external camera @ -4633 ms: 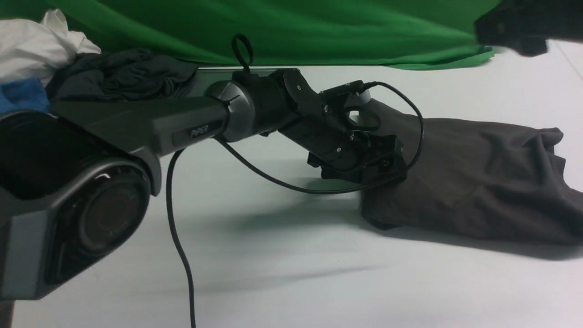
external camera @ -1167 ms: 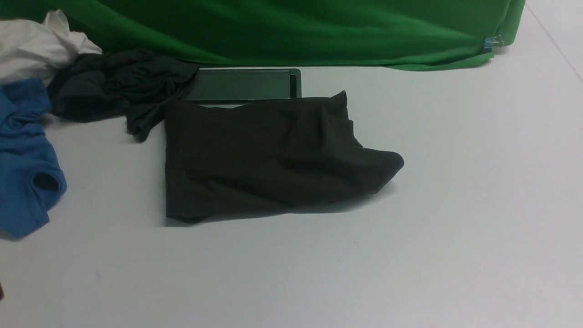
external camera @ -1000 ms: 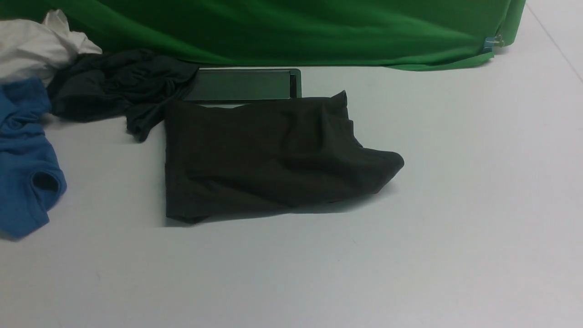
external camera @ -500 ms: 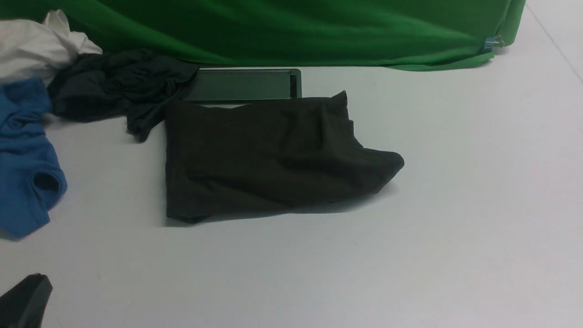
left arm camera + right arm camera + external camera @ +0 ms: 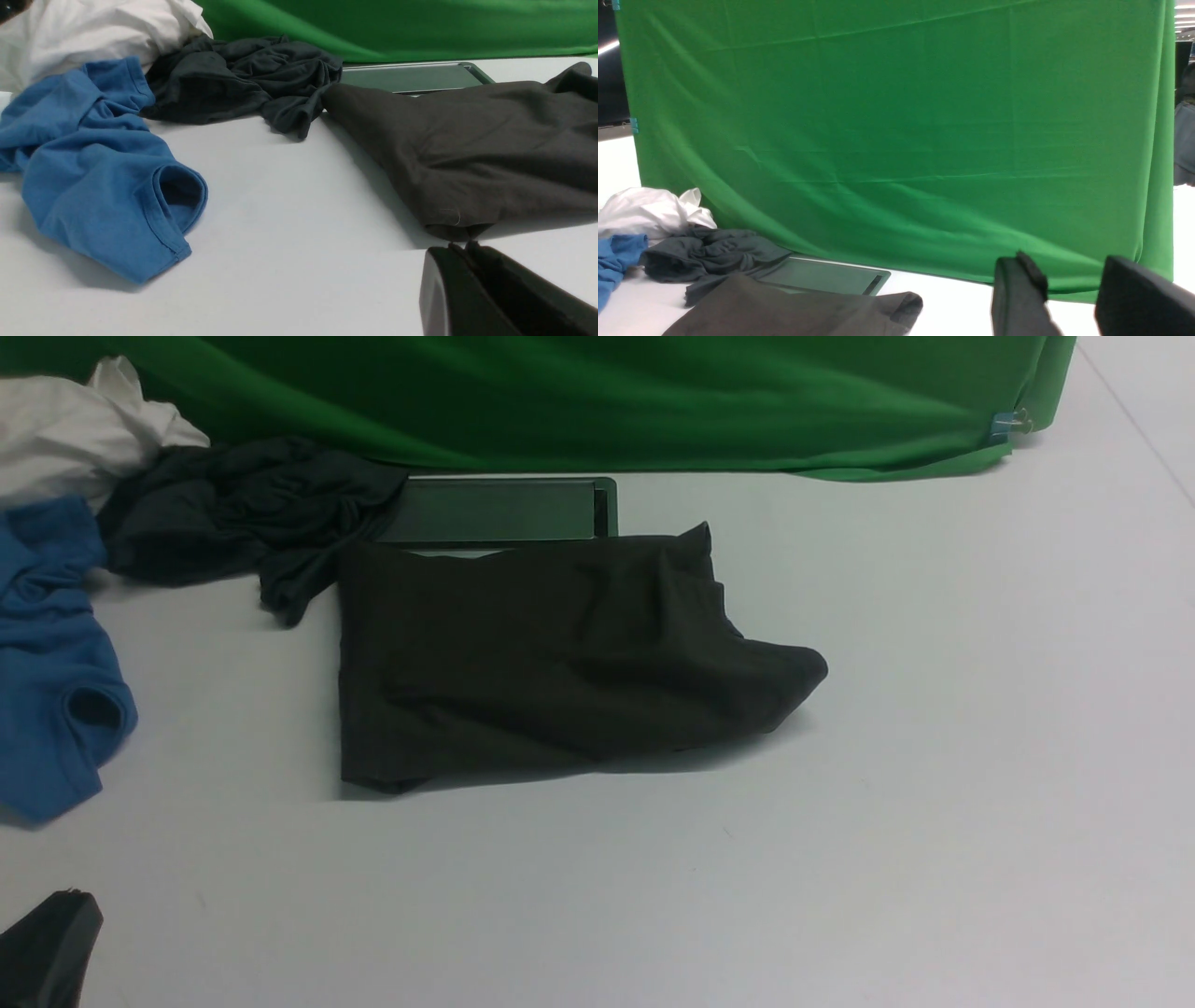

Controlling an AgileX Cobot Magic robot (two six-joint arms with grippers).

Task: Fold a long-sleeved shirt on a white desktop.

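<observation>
The shirt (image 5: pixel 551 658) lies folded mid-desk (image 5: pixel 934 803), toward the far edge. The left gripper (image 5: pixel 460 249) is pinched shut on nothing, the right gripper (image 5: pixel 1069 298) parted and empty. Only tidying seems left (the right-hand corner bulges): press it flat, avoiding the other clothes.

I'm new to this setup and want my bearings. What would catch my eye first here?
The big green backdrop hanging across the far side stands out first. Next is the dark folded shirt lying mid-table on the white desktop, its far edge over a flat dark tray. At far left lies a loose heap: a blue garment, a grey one and a white one.
</observation>
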